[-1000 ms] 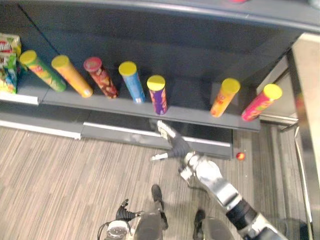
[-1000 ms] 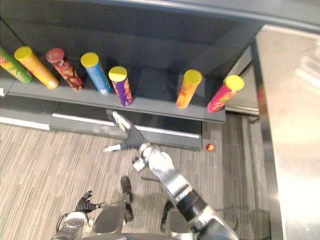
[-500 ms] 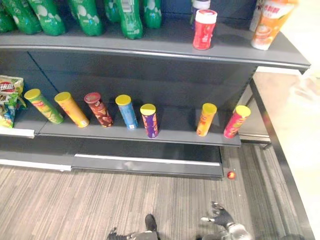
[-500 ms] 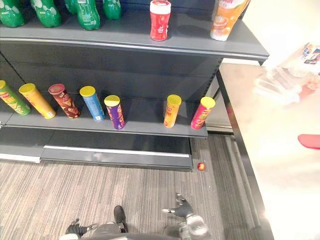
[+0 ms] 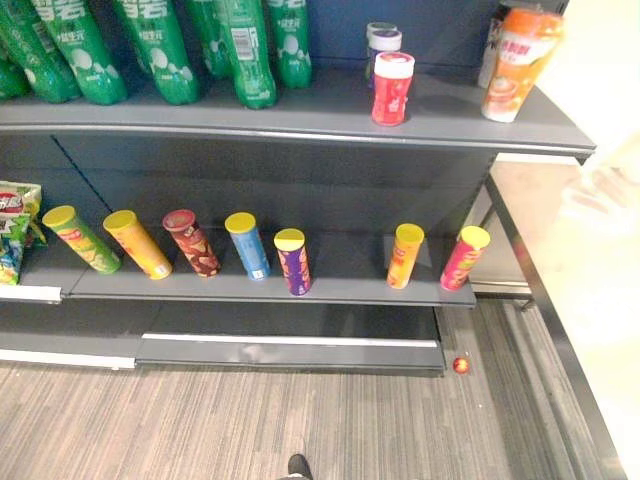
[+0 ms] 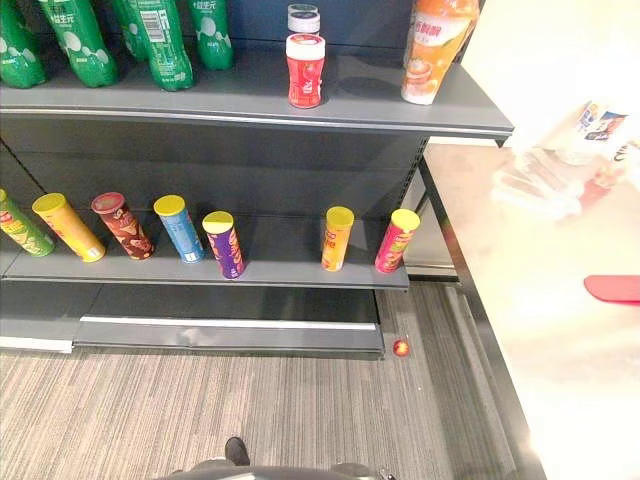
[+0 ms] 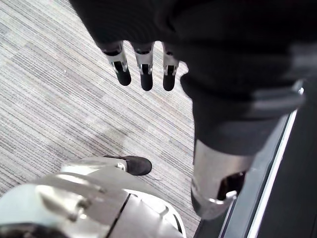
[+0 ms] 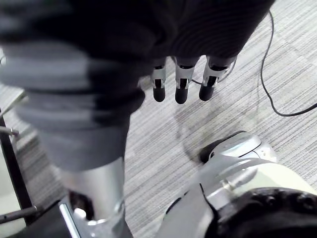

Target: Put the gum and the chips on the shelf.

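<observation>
The gum (image 5: 392,88), a red canister with a white lid, is seen upright on the upper board of the shelf (image 5: 300,135). It is set just in front of a second white-lidded canister (image 5: 380,40). Green bottles (image 5: 160,50) are ranged along the same board to the left, and an orange bottle (image 5: 515,65) is placed near its right end.

The chips (image 5: 292,262) are found on the lower board as a row of seven lidded tubes. Five are grouped to the left: green, orange, brown-red, blue and purple. After a gap, an orange tube (image 5: 404,256) and a pink tube (image 5: 462,258) are stood near the right end. A snack bag (image 5: 12,230) is seen at the far left of that board.

A small red ball (image 5: 461,365) is seen on the floor (image 5: 200,430) by the shelf's right foot. A pale table (image 6: 540,300) is placed to the right of the shelf.

The left hand (image 7: 145,67) is held over the floor with fingers straight and relaxed, empty. The right hand (image 8: 181,82) is likewise held over the floor, fingers straight, gripping nothing.
</observation>
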`<state>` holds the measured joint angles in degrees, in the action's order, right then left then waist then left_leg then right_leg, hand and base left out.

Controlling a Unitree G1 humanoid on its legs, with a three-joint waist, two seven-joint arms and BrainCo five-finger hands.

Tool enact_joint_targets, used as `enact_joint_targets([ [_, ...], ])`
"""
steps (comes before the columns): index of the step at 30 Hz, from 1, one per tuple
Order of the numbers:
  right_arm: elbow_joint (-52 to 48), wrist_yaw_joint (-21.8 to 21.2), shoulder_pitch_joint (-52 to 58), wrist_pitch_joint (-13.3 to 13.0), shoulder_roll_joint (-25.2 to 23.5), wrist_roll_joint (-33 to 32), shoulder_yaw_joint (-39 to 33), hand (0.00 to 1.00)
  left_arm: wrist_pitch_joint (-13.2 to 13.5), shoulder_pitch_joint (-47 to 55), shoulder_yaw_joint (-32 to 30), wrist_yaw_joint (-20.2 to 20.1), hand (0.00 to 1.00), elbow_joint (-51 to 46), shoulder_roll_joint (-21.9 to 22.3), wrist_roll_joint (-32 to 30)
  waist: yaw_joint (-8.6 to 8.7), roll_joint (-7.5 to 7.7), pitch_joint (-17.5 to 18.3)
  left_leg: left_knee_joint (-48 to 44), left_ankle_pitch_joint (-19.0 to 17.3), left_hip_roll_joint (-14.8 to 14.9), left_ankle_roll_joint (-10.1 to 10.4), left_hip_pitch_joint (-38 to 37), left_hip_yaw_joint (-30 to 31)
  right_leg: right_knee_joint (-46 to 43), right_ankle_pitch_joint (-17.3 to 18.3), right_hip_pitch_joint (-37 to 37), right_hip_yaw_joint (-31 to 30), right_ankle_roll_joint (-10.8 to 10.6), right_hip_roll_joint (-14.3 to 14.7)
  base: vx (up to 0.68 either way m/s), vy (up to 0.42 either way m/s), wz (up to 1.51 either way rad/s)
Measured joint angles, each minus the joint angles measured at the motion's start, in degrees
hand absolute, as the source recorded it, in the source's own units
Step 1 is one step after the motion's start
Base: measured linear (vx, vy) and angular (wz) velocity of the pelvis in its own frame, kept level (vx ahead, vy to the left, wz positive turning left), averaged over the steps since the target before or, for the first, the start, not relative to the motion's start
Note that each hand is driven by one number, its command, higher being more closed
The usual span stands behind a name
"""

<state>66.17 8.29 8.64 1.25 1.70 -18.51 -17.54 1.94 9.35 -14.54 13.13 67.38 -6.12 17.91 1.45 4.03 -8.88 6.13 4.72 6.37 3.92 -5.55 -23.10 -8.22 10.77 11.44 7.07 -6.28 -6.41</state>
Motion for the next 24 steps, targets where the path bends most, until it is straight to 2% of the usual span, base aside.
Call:
enact_joint_targets([
  [12,0.0,1.1,0.2,0.0,-0.2,0.0,-0.7,0.0,-1.3,0.0,1.3,0.8,0.0,0.4,-0.4,-0.1,0.19,-0.59,0.3,0.0,0.0,0.6,0.2,-0.8,-0.9,0.2,-0.6,-0.1,-1.0,0.0,0.4,-0.04,-0.004,-0.1],
  [17,0.1,1.1,0.3,-0.1,-0.2,0.0,-2.4,0.0,-1.3,0.0,3.2,1.5,0.0,0.4,-0.5,-0.1,0.21,-1.24,0.4,0.0,0.3,-0.3,0.4,-0.7,0.2,2.9,-0.2,1.0,-0.3,0.4,-0.2,-0.06,0.0,-0.01],
  [21,0.1,1.1,1.1,-0.3,0.0,0.0,-3.6,0.0,-1.5,0.3,4.7,1.7,0.0,0.4,-0.2,-0.4,0.21,-1.75,0.4,0.0,0.8,-1.2,0.3,-0.6,0.4,2.9,0.7,1.2,0.4,-0.5,-1.0,-0.03,0.018,0.11],
  [24,0.3,1.1,1.1,-0.3,-0.1,0.0,-4.4,0.0,-1.4,0.8,5.2,1.7,0.0,0.3,-0.2,-0.7,0.2,-1.92,0.4,0.0,1.0,-2.0,-0.6,-0.6,0.4,3.1,0.8,1.4,0.7,-1.1,-1.8,0.04,0.048,0.04],
])
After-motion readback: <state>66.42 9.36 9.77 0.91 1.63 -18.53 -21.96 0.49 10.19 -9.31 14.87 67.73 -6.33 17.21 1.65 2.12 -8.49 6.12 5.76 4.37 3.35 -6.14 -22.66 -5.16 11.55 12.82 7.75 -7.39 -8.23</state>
